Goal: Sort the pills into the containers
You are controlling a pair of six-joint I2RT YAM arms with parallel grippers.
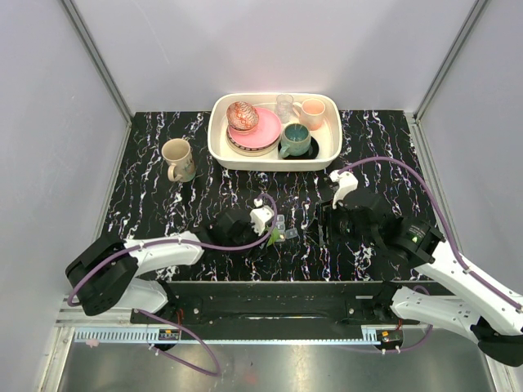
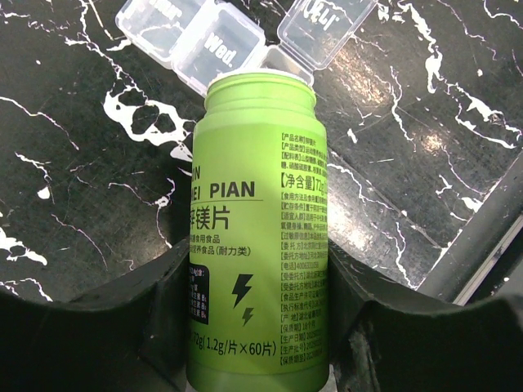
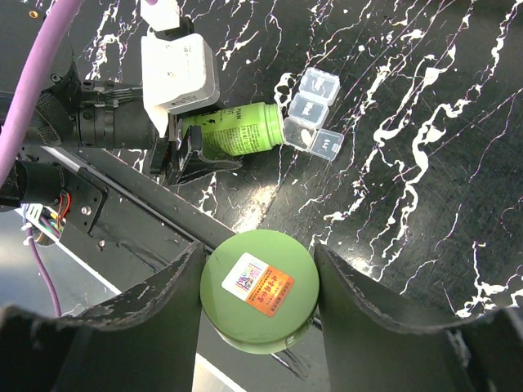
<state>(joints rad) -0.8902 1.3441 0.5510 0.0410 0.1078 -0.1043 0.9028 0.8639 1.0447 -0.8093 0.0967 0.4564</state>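
We are looking at a strip of three small clear square containers lying on the black marbled table, near its middle and just in front of the left arm. Two of the lids are sitting shut, one printed "Wed."; the third lid is standing flipped open. The left gripper is pinching a green bottle between its fingers, tipped onto its side, with its uncapped mouth pointing right at the open compartment. Something pale is showing in that compartment from the right wrist view, but it is too small for us to tell what it is. The right gripper is clamping the round green cap, sticker facing the camera, well apart from the strip.
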